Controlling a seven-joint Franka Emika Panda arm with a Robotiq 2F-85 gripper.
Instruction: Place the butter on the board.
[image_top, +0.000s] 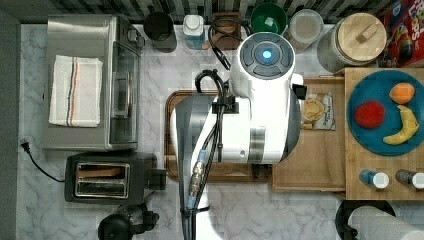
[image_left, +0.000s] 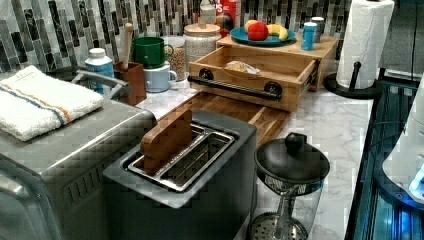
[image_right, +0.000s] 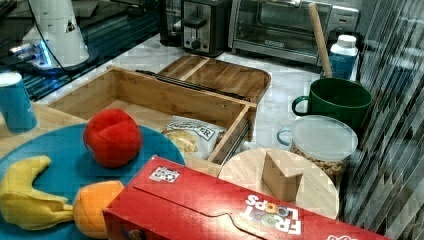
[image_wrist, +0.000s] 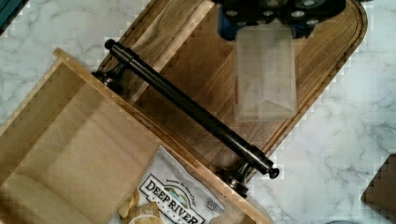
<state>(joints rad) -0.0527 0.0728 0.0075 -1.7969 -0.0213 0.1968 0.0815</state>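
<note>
The robot arm (image_top: 250, 115) hangs over the brown board (image_top: 174, 102) on the marble counter (image_top: 160, 65).
The board (image_wrist: 196, 79) lies flat on the counter, and one end sits just under the front of an open wooden drawer (image_wrist: 70, 140). The drawer's black handle (image_wrist: 187, 109) crosses over the board. In the wrist view the gripper (image_wrist: 266, 93) hangs above the bare wood of the board (I cannot tell if it is open or closed). A bag of chips (image_wrist: 177, 196) lies inside the drawer. In the top view the arm covers most of the board, and a black toaster (image_top: 107, 177) stands near the board on the top view's left. In the left view the board (image_left: 235, 107) lies between the toaster (image_left: 200, 175) and the drawer (image_left: 265, 70).
</note>
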